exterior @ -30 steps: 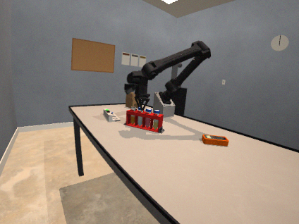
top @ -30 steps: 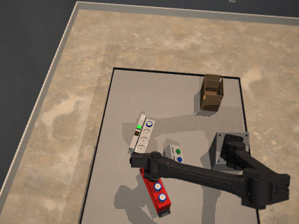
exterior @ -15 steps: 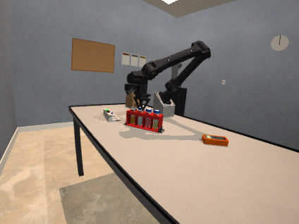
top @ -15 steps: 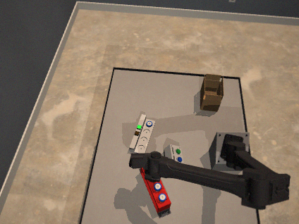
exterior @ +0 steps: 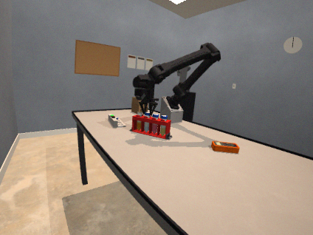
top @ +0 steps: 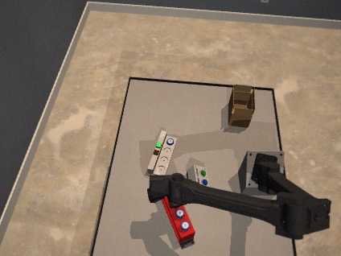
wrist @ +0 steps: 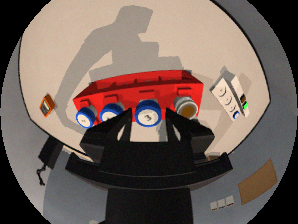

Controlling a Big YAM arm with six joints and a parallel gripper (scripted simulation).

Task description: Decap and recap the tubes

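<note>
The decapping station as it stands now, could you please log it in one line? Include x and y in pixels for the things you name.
green lamp (top: 158, 145) (wrist: 245, 106) lit | tube 3 cap (wrist: 148, 113) on | tube 4 (wrist: 186, 108) uncapped

Slight shift at the red tube rack

In the exterior view, the gripper (top: 156, 198) (exterior: 148, 111) (wrist: 148, 111) over the red decapping station (top: 177, 225) (exterior: 151, 132) (wrist: 140, 80) looks slightly different than in both earlier pictures. Its fingers now show farther apart to either side. Whether they have opened or the wrist has turned, I cannot tell. Any shift of the arm (top: 237, 199) (exterior: 184, 62) is too small to make out.
</note>
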